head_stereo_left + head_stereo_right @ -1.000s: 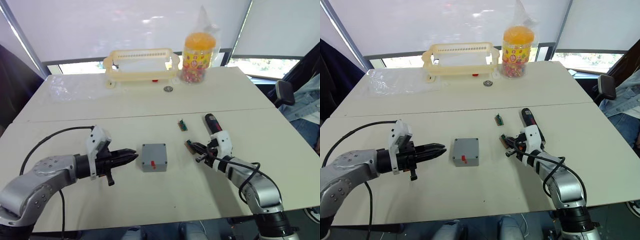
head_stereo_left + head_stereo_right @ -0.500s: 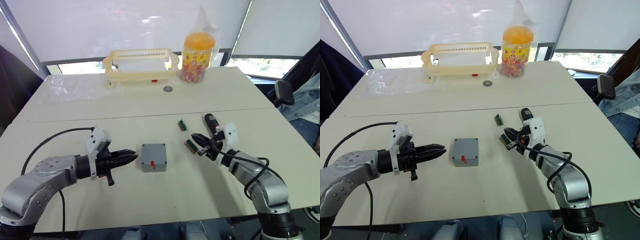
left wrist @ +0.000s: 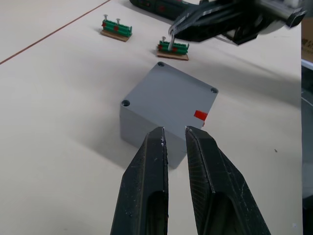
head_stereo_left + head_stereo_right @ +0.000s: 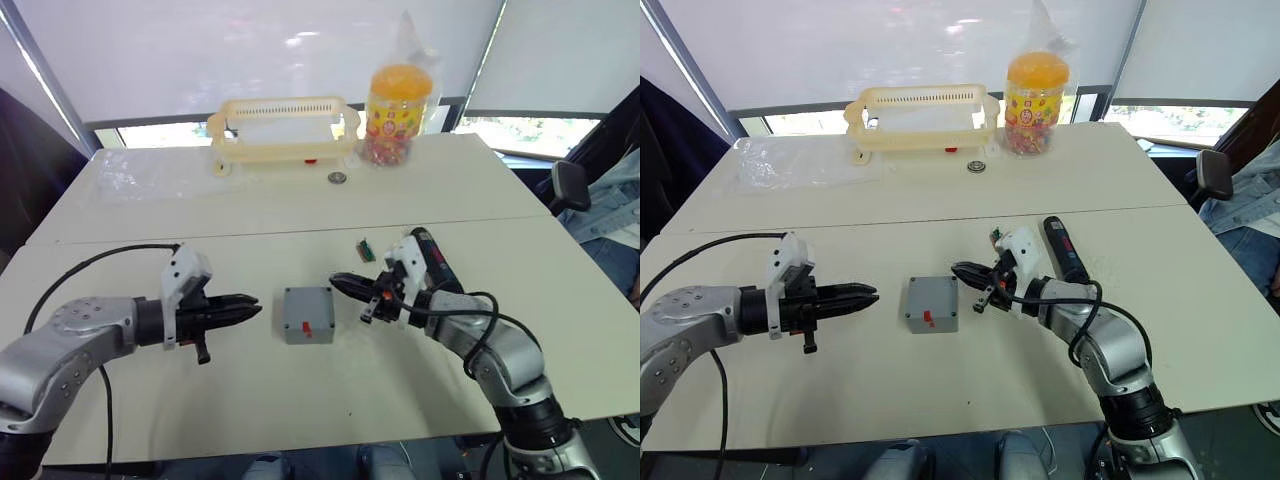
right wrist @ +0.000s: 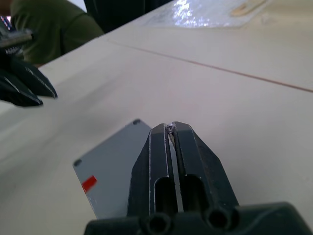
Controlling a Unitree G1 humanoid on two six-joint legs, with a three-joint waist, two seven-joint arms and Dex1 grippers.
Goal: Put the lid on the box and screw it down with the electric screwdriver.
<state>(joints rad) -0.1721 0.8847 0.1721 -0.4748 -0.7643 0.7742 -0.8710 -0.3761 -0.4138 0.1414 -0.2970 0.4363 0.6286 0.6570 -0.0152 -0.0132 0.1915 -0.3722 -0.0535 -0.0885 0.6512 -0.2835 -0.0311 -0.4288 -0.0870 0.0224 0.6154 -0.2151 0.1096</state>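
- Box (image 4: pixel 307 314) sits mid tabletop (image 4: pixel 300 400) w/ lid (image 3: pixel 171 93) already on; screw holes at the corners look empty.
- Right gripper (image 4: pixel 345 283) just beside the box, jaws together, pinching a small screw (image 5: pixel 169 128).
- Left gripper (image 4: pixel 250 309) near the box's other side, jaws nearly together, holding nothing.
- Electric screwdriver (image 4: pixel 1065 252) lies untouched behind the right arm.
- Risk: the screw is tiny and could slip or miss its hole; a nudge could shift the box, since nothing is steadying it.
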